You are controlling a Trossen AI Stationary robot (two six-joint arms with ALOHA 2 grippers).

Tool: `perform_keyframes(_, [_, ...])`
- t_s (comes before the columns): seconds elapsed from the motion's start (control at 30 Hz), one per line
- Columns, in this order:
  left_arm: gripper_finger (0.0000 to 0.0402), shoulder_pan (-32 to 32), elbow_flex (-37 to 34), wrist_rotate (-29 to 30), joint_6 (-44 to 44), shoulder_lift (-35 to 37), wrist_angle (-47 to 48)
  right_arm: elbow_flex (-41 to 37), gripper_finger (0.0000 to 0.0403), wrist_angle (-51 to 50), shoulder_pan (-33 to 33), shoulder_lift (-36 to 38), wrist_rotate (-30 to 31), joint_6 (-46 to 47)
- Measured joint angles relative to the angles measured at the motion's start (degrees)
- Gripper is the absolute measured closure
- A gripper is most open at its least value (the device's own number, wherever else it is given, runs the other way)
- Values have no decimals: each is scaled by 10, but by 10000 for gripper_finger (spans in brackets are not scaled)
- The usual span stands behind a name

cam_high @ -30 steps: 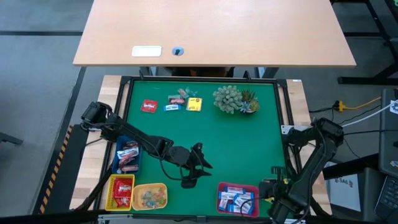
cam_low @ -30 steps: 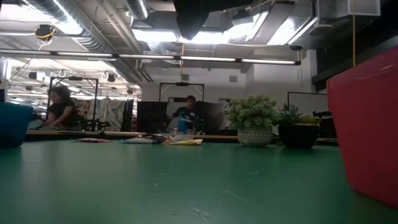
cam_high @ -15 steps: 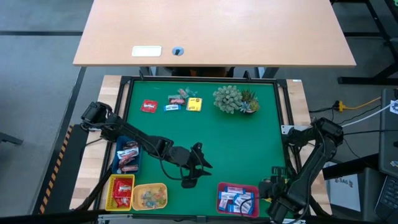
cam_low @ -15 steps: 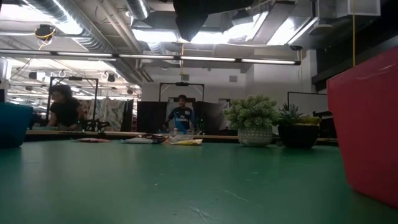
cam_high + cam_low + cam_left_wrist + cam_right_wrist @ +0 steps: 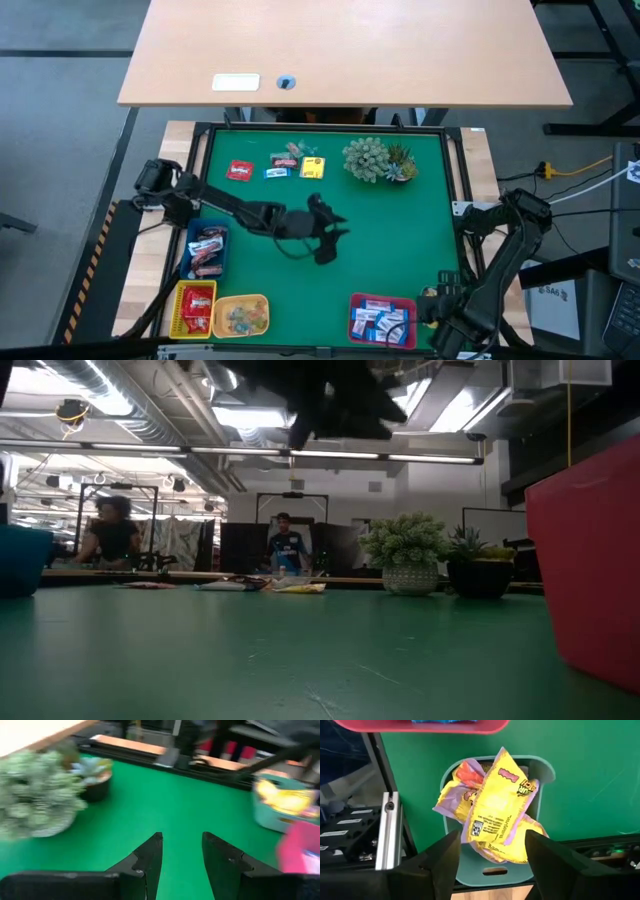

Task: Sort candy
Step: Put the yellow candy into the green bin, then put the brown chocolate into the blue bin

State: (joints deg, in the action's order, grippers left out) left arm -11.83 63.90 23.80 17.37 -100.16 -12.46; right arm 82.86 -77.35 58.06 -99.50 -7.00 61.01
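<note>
Loose wrapped candy (image 5: 288, 163) near the mat's far edge, more in trays.

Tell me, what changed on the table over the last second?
The left gripper moved away from the trays toward the table's middle, fingers open and empty. The right gripper opened above the teal tray of yellow candy. The candies at the far edge and the plants stayed put.

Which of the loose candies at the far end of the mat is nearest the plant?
The yellow candy. It is the rightmost of the loose group, closest to the plant; the red candy lies farthest.
</note>
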Motion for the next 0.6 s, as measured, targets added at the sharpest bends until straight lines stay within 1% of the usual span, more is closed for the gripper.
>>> perform_keyframes(0.17, [276, 61, 0, 0, 0, 0, 44, 25, 180, -14, 0, 0, 19, 0])
perform_keyframes(0.33, [276, 134, 0, 0, 0, 0, 137, 30, 180, -12, 0, 0, 33, 0])
perform_keyframes(0.47, [276, 202, 0, -4, 0, 0, 222, 30, 180, -12, 0, 0, 64, 0])
perform_keyframes(0.6, [276, 267, 0, -22, -13, 0, 285, 30, 180, -12, 0, 0, 99, -1])
